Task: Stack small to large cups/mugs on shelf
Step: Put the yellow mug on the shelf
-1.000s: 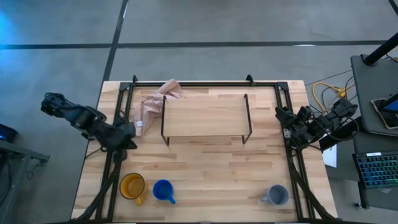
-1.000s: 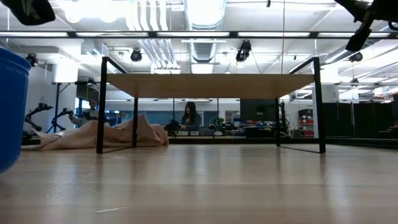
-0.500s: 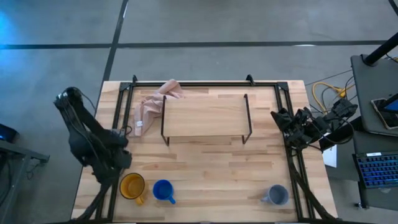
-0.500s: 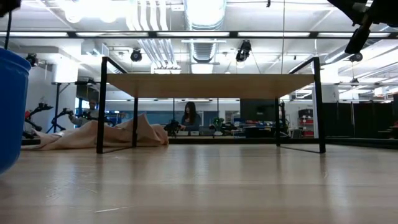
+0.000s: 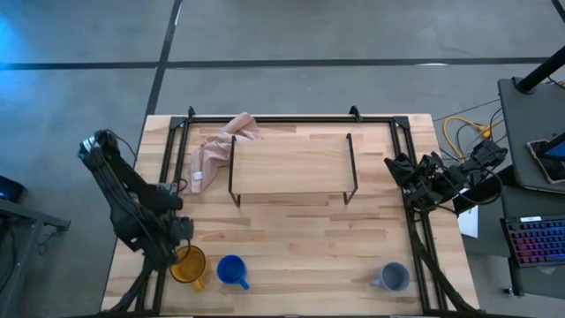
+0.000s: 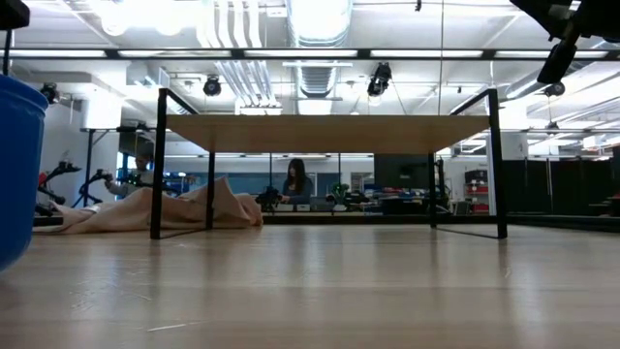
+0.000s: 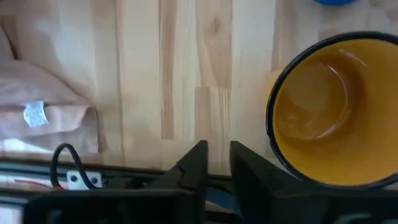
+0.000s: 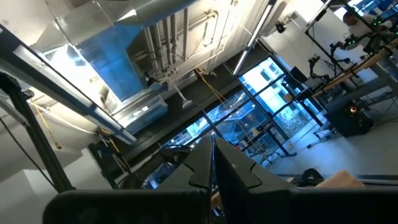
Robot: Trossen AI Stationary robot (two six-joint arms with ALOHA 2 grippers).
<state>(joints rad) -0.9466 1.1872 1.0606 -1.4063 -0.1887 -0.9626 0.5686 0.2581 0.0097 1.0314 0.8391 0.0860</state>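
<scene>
Three handled mugs along the near edge of the light wooden tabletop (image 5: 291, 238), none on the shelf. Wide yellow-orange mug with dark rim (image 5: 188, 264) at near left, upright, empty inside, handle toward the near edge. Bright blue mug (image 5: 231, 270) just to its right, close beside it but apart. Pale grey-blue mug (image 5: 394, 276) well apart at near right, handle pointing left.

Low rack with light wood plank top and thin black wire legs (image 5: 292, 164) at far centre, top bare. Crumpled pink cloth (image 5: 216, 147) at its far left corner, part of it against the rack's left leg, white tag showing.

Left gripper (image 5: 177, 237) above the table's left side, just far-left of the yellow-orange mug, not touching it. In the left wrist view, two dark fingers (image 7: 196, 163) set narrowly, a slim gap between them, nothing held; yellow mug rim just beside one finger.

Right gripper (image 5: 396, 168) above the table's right side, level with the rack, pointed up toward the ceiling in its wrist view; fingers (image 8: 205, 158) pressed together, nothing between.

Low view: blue mug wall at extreme left, rack in the middle, cloth heaped behind its left leg, a seated person (image 6: 295, 182) far back in the room.
</scene>
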